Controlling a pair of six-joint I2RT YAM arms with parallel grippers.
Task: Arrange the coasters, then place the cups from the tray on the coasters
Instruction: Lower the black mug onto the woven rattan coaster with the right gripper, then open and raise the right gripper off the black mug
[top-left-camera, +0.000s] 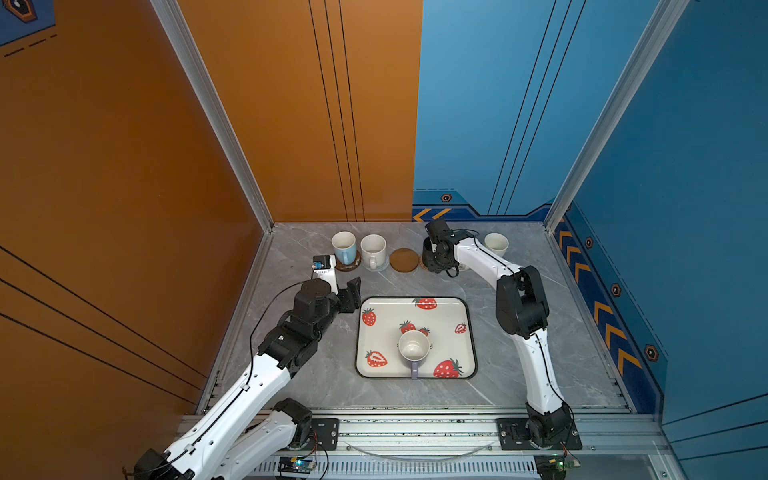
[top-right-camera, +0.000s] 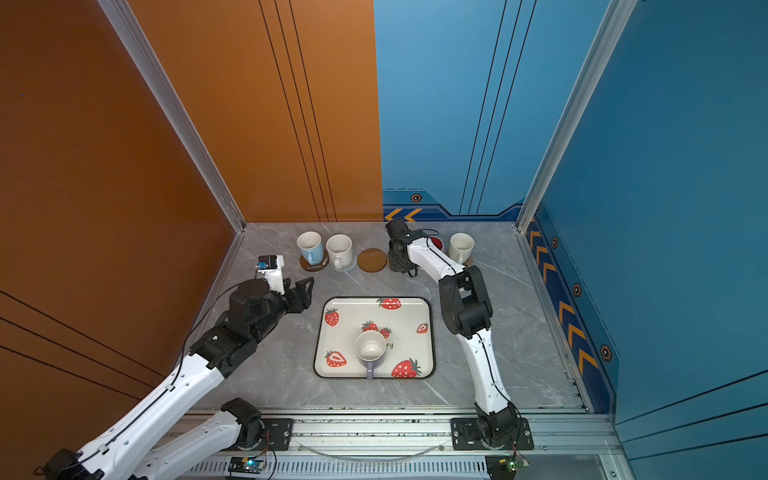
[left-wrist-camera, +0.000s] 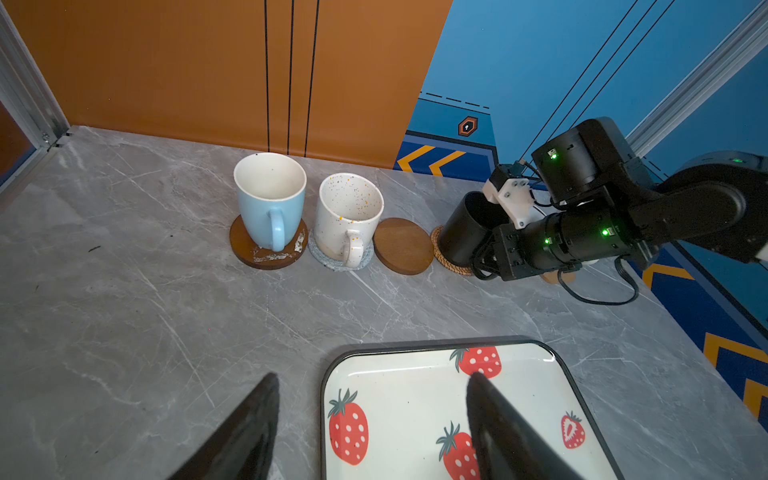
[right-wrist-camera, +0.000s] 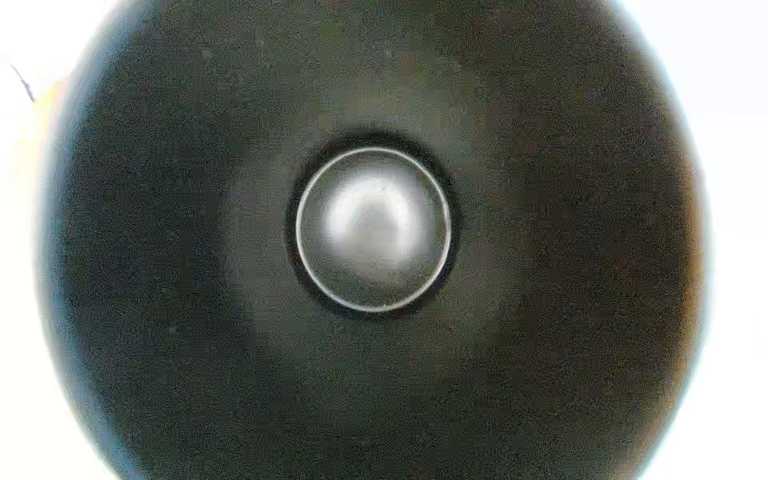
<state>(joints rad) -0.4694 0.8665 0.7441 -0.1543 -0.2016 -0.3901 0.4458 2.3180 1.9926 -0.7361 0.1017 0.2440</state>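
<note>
A lavender cup stands alone on the strawberry tray. Along the back wall runs a row of coasters. The light blue cup sits on a brown coaster, the speckled white cup on a grey woven one, and a second brown coaster is bare. My right gripper is shut on the black cup, which tilts over the rattan coaster; the right wrist view looks into that cup. My left gripper hangs open and empty over the tray's far left corner.
A cup with a red inside and a cream white cup stand at the back right, partly behind the right arm. The orange wall and metal post border the left side, and the blue wall borders the right.
</note>
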